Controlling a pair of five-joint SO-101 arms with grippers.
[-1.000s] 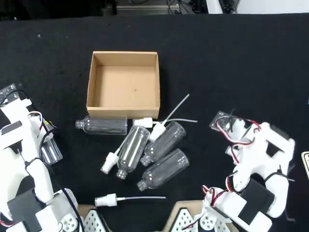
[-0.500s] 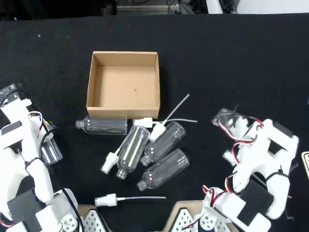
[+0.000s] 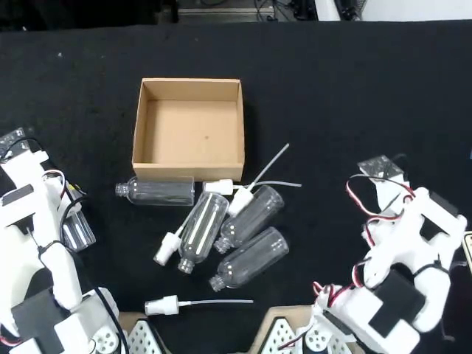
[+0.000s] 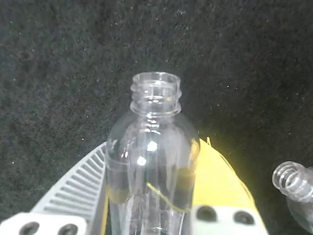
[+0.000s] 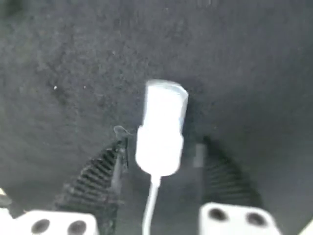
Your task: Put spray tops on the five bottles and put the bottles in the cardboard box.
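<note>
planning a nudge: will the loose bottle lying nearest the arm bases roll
It probably rolls: the bottle lies on its round side on flat cloth. Likely light, as it looks clear and empty. The neighbouring bottle beside it may block a roll that way.

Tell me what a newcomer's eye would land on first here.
The empty cardboard box stands out on the black table. Four uncapped clear bottles and loose spray tops lie next to it, on the side toward the arms. In the wrist views, the left gripper holds a fifth bottle with its neck open, and the right gripper is open around a single spray top.
</note>
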